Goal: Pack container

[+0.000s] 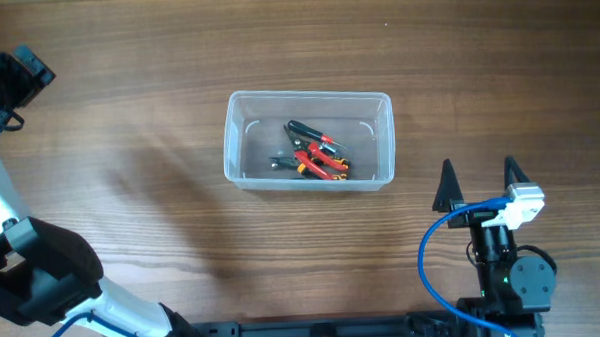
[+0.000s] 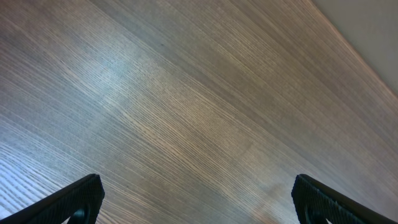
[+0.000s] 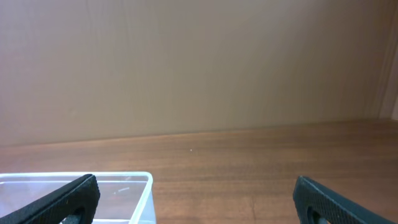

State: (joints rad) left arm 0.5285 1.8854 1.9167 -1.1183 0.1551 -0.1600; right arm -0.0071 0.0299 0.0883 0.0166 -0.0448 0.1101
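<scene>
The container (image 1: 307,94) sits about midway across the counter (image 1: 129,144), a little nearer the far edge than the near one, well apart from both arms. Inside it lies a small heap of hand tools (image 1: 316,158) with red, orange and black grips (pliers or cutters by the look, though they are too small to sort one from another). They are gathered around the middle of the container's floor, and the rest of the floor is bare.

No loose item shows on the counter outside the container, so I judge the packing done or very close to it. No lid is in sight to fit, so what may be left is little more than parking the arms.

The right pincer (image 1: 478,187) hovers toward the near right corner of the counter, fingers spread wide with nothing between them. Its wrist view catches only one corner of the container, low at the left. The left pincer (image 2: 198,196) is out by the left edge, toward the far corner, likewise released and empty over bare wood.

No brand, label or writing can be read on the container, the hand tools or the arms.
</scene>
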